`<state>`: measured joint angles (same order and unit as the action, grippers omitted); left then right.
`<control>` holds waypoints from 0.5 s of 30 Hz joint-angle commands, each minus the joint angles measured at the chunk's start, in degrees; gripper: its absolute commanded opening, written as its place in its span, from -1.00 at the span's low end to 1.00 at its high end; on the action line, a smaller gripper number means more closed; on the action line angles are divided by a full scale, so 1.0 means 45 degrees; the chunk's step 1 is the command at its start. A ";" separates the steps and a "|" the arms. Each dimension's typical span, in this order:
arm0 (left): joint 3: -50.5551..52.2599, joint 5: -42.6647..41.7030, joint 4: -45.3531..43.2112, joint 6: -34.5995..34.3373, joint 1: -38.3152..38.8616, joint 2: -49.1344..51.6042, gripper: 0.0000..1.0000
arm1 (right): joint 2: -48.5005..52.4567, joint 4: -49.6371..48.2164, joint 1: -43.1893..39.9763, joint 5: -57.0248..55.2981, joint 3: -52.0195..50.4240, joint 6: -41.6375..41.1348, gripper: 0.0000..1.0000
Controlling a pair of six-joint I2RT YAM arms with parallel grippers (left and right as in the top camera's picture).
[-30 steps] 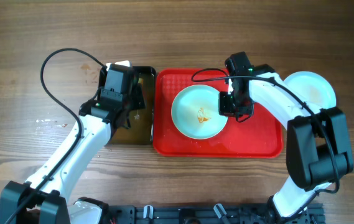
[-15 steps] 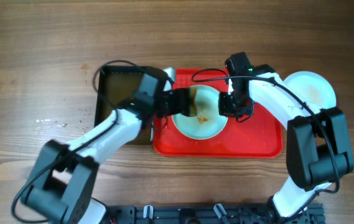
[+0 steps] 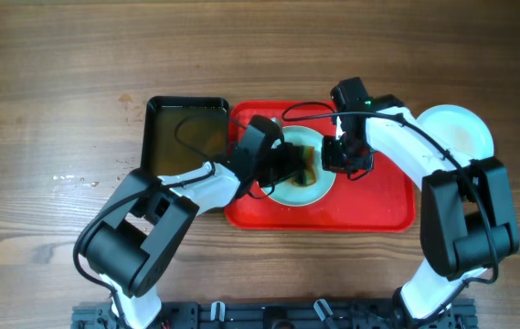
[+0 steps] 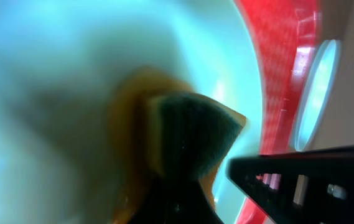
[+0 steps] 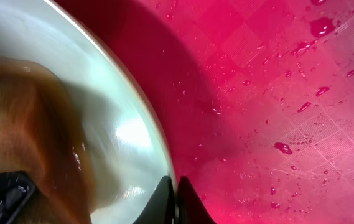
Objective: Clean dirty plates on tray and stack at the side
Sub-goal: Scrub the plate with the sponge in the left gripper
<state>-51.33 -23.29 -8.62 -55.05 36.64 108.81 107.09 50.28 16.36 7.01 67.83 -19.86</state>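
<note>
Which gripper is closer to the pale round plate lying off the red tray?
Right. The right gripper pinches the trayed plate at the rim facing the pale round plate; the left gripper, holding a sponge, is farther, mid-plate.

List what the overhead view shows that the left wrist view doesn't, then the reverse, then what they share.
Overhead only: the black basin beside the tray, and both arms whole. Left wrist only: a close look at the sponge, with its dark green face and the brown liquid around it. Both: the plate lying on the red tray, with the left gripper working over it.
</note>
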 commanded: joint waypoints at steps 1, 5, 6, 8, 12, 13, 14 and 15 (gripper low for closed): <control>0.0073 0.2220 0.1953 -0.0136 -0.0034 0.0345 -0.92 | -0.0107 0.0024 0.0029 -0.0136 -0.0019 0.0083 -0.92; 0.0068 0.2628 0.3118 0.1525 -0.0544 -0.0015 -0.92 | -0.0107 0.0024 0.0029 -0.0136 -0.0019 0.0078 -0.91; 0.0068 0.2633 0.3327 0.1744 -0.0675 -0.0330 -0.92 | -0.0107 0.0024 0.0029 -0.0136 -0.0019 0.0078 -0.91; 0.0068 0.2555 0.3648 0.2293 -0.0797 -0.1103 -0.92 | -0.0107 0.0024 0.0029 -0.0136 -0.0019 0.0078 -0.91; 0.0068 0.2540 0.4561 0.3594 -0.0840 -0.2934 -0.92 | -0.0107 0.0024 0.0029 -0.0141 -0.0019 0.0078 -0.91; 0.0068 0.2608 0.4847 0.3993 -0.0899 -0.3293 -0.92 | -0.0107 0.0024 0.0029 -0.0136 -0.0019 0.0078 -0.91; 0.0068 0.2841 0.5134 0.4352 -0.0976 -0.3599 -0.92 | -0.0107 0.0024 0.0029 -0.0136 -0.0019 0.0078 -0.91; 0.0068 0.3172 0.5401 0.4609 -0.1064 -0.3861 -0.92 | -0.0107 0.0024 0.0029 -0.0136 -0.0019 0.0078 -0.91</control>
<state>-51.18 -13.19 13.56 -41.30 33.08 97.01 107.09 50.28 16.73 8.25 67.83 -19.86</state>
